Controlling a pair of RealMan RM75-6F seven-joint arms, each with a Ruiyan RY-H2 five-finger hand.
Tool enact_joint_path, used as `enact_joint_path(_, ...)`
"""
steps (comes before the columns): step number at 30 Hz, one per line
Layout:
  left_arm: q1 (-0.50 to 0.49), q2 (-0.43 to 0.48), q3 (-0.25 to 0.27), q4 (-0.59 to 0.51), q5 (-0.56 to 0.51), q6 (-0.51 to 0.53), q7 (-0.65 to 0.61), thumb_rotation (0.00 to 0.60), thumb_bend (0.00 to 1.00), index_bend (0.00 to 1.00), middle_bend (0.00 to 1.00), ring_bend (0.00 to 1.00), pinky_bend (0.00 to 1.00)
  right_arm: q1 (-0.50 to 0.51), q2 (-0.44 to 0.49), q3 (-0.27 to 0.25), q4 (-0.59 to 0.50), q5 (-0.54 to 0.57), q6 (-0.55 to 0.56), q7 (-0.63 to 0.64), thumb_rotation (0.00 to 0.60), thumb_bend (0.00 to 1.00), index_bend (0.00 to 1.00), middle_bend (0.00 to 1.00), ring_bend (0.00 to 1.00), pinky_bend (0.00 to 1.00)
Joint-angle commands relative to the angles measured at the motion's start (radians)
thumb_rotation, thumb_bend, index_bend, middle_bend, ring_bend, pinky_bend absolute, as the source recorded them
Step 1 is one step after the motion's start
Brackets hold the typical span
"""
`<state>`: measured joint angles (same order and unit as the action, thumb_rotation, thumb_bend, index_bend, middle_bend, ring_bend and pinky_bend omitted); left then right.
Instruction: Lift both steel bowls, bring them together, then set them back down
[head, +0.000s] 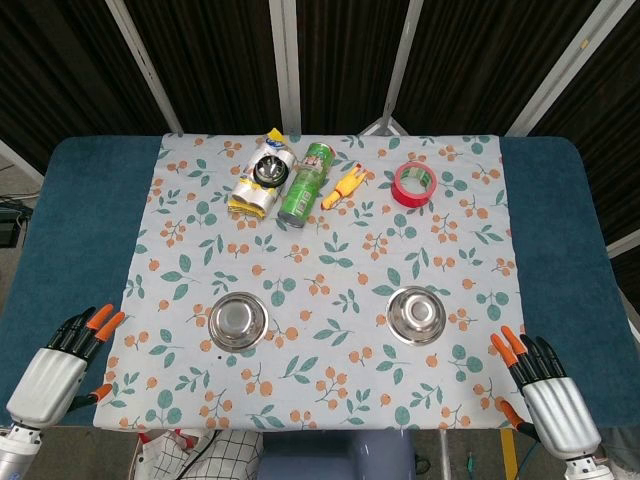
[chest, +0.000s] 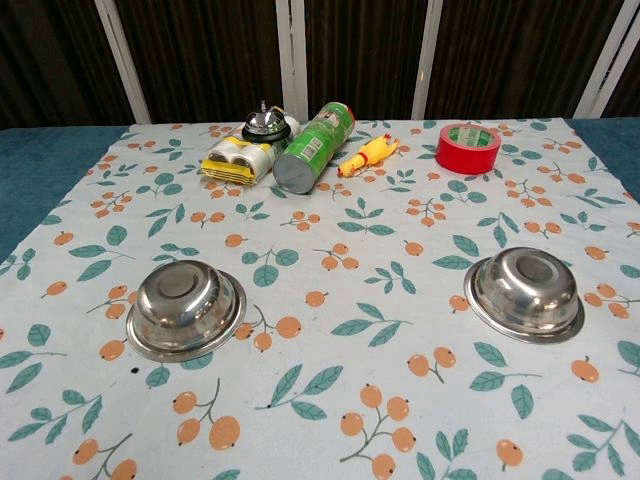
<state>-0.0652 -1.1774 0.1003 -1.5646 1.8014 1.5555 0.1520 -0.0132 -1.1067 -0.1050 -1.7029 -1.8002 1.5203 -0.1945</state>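
Steel round bowls, left bowl and right bowl, sit well apart on floral cloth; left hand and right hand at near corners, fingers apart, empty.

Two bowls on the desk, left bowl and right bowl well apart, with packet, can, toy, tape roll in a row behind.

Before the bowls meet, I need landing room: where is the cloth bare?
Bare between left steel bowl and right steel bowl, and along the near edge between them. Crowded at the far edge: bell, green can, rubber chicken, red tape.
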Motion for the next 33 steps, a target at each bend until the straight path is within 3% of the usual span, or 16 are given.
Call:
enact_joint_path(1,0.002,-0.001,0.001,0.0,0.001,0.001,0.005,0.6,0.09,0.0,0.0,0.0,0.14,0.001,0.001,0.0,0.0,0.001,-0.001,0.003,0.6,0.35,0.0,0.0,0.0,0.07)
enact_joint_path(13,-0.067,-0.079,-0.033,0.009,-0.009,-0.105,0.057,0.6,0.09,0.0,0.0,0.0,0.14,0.018,0.01,0.016,-0.005,0.032,-0.02,0.042,0.6,0.35,0.0,0.0,0.0,0.07)
enact_joint_path(23,-0.187,-0.207,-0.13,-0.045,-0.194,-0.356,0.258,0.6,0.09,0.0,0.0,0.0,0.14,0.051,0.006,0.035,0.004,0.08,-0.076,0.068,0.6,0.35,0.0,0.0,0.0,0.07)
enact_joint_path(33,-0.273,-0.317,-0.195,-0.058,-0.35,-0.485,0.433,0.6,0.09,0.0,0.0,0.0,0.14,0.062,0.017,0.038,0.001,0.102,-0.092,0.098,0.6,0.35,0.0,0.0,0.0,0.07)
